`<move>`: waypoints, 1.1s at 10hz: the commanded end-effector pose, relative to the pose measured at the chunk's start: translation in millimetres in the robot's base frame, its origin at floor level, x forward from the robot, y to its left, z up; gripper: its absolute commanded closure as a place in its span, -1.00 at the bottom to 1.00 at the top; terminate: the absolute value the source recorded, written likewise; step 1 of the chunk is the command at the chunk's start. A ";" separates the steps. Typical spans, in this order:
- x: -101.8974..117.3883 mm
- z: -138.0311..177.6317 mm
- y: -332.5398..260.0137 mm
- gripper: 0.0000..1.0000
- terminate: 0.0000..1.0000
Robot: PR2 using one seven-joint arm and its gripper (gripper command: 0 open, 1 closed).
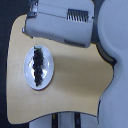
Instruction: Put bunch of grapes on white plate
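The white plate [39, 66] lies on the wooden table [75, 75], toward the exterior view's left. The bunch of grapes [38, 62], a dark elongated cluster, rests on the plate, running lengthwise along its middle. The robot's grey arm [60, 22] spans the top of the view, above and apart from the plate. Its gripper fingers do not show in this frame, so nothing is seen holding the grapes.
A large grey rounded part of the robot [112, 30] fills the upper right and runs down the right edge. The table's curved edge passes along the left and bottom. A pale grey area with two dark strips [64, 121] shows below.
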 end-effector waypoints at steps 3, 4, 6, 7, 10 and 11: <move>-36.2 24.8 -156.5 -1.00 -1.00; -37.3 29.7 -189.1 -1.00 -1.00; -39.9 34.5 -223.8 -1.00 -1.00; -40.7 36.2 -240.5 -1.00 -1.00; -37.6 43.1 -298.5 -1.00 -1.00; -36.3 43.9 -315.5 -1.00 -1.00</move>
